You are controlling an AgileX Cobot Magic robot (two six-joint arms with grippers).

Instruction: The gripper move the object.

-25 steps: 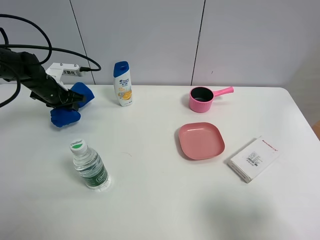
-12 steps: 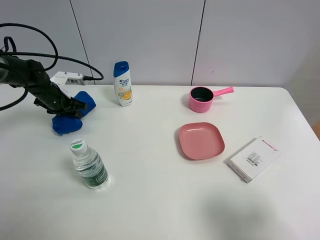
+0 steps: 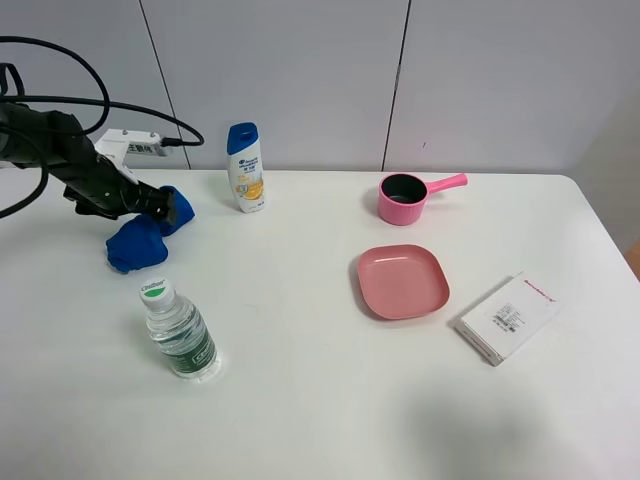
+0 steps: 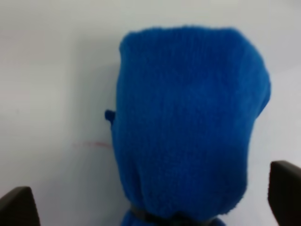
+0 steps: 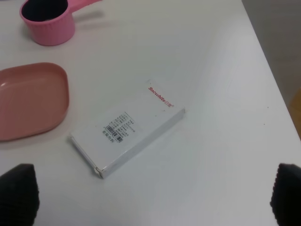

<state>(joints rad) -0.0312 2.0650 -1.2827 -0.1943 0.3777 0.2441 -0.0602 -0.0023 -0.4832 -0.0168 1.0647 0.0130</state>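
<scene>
On the table [image 3: 300, 400] at left, our left gripper [image 3: 150, 206] straddles the object [image 3: 138, 243], jaws spread, so we judge it unheld.

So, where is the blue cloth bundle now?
Exterior high view: the blue cloth bundle lies far left on the table, at the left gripper, beyond the water bottle.

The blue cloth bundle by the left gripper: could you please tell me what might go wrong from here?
1. The left gripper has its jaws open either side of the blue cloth bundle, so a shallow close may pinch only loose fabric and slip.
2. The water bottle stands upright close by the bundle; a low carry that way could topple it.
</scene>
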